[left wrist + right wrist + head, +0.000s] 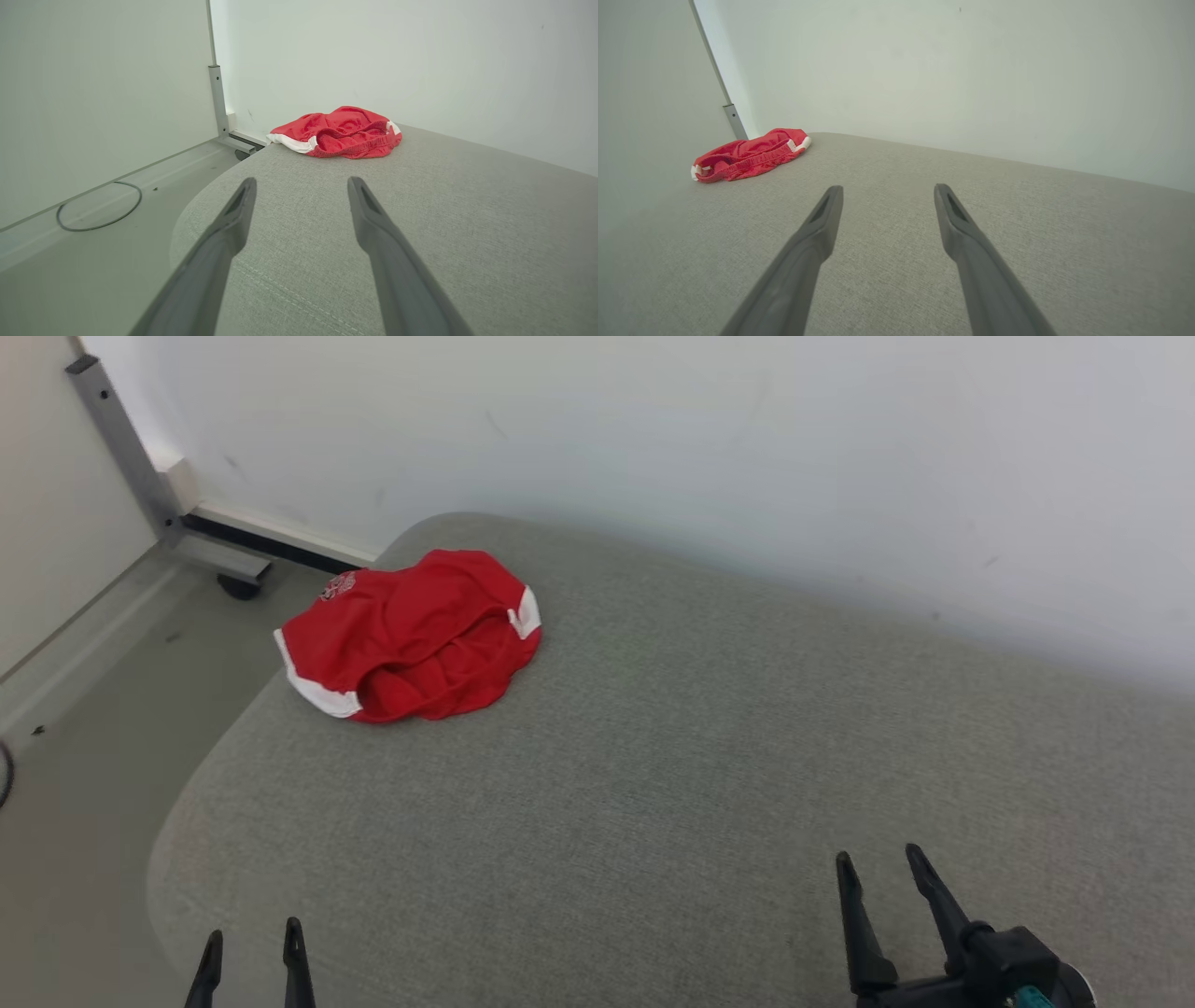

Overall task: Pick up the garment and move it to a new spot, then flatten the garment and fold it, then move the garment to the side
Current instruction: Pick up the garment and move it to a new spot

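The garment [411,635], red with white trim, lies crumpled near the far left corner of a grey fabric cushion [653,784]. It also appears ahead of the fingers in the left wrist view as the garment [338,133], and far off to the left in the right wrist view as the garment [749,155]. My left gripper [252,941] stands open at the lower left near the cushion's front edge, far from the cloth. My right gripper [879,859] is open at the lower right, with nothing between its fingers.
A white wall [747,457] runs behind the cushion. On the left lies grey floor [84,747] with a metal frame leg on a caster [238,586] and a looped cable [99,211]. The cushion's left edge is rounded and drops to the floor.
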Controlling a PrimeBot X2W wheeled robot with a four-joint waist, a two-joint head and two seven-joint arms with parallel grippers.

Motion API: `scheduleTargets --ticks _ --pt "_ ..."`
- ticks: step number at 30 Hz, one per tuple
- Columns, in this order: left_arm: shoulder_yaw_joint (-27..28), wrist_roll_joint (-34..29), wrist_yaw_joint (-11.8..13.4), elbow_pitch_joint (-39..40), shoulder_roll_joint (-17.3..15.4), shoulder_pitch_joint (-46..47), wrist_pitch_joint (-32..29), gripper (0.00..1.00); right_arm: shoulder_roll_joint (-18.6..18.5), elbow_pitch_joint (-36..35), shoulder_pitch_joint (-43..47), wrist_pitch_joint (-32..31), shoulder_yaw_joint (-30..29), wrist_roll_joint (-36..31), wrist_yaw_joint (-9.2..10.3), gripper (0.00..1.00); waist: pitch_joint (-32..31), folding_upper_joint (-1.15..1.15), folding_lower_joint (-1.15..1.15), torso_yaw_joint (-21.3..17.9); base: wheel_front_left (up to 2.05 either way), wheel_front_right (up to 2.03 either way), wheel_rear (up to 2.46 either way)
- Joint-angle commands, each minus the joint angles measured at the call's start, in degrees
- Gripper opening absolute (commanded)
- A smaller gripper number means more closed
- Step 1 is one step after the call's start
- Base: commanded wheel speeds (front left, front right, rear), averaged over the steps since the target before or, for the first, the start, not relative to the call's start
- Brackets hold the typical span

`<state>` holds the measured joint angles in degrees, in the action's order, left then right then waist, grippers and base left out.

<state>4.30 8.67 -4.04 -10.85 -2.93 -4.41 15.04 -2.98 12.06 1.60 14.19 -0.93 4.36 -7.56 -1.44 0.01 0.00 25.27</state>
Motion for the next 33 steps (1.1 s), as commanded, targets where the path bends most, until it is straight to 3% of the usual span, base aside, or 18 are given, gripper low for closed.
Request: scheduleTargets --ticks 1,15,20,24,29,33 --pt "0.5 0.3 0.4 0.7 0.1 -0.7 0.2 1.00 0.2 0.2 -1.2 0.3 0.9 -0.4 0.13 1.00 1.4 -0.01 0.00 4.7 0.00 0.00 0.00" --pt "0.8 3.3 3.2 3.7 0.1 -2.5 0.2 1.00 -0.2 4.0 -5.9 0.5 4.7 -1.2 0.13 1.00 2.9 -0.01 0.00 5.4 0.00 0.00 0.00" --pt "-0.6 5.5 2.4 0.8 0.1 -0.5 0.2 1.00 -0.6 3.9 -5.5 0.5 4.1 -1.4 0.13 1.00 3.2 -0.01 0.00 5.3 0.00 0.00 0.00" --pt "-2.3 5.4 0.7 -4.0 0.1 5.1 0.2 1.00 -0.8 3.1 -4.6 0.5 3.3 -1.5 0.13 1.00 4.0 -0.01 0.00 5.1 0.00 0.00 0.00" --pt "-5.2 10.2 -2.0 -14.6 0.0 17.4 -2.4 1.00 -1.3 -0.2 -2.9 -0.5 2.0 -2.6 0.13 1.00 6.0 -0.01 0.00 4.8 0.00 0.00 0.00" --pt "-4.9 14.3 -2.9 -21.6 -0.4 27.8 -5.1 1.00 -2.9 -4.9 -3.6 -3.2 2.7 -3.5 0.13 1.00 11.2 -0.01 0.00 1.1 0.00 0.00 0.00"
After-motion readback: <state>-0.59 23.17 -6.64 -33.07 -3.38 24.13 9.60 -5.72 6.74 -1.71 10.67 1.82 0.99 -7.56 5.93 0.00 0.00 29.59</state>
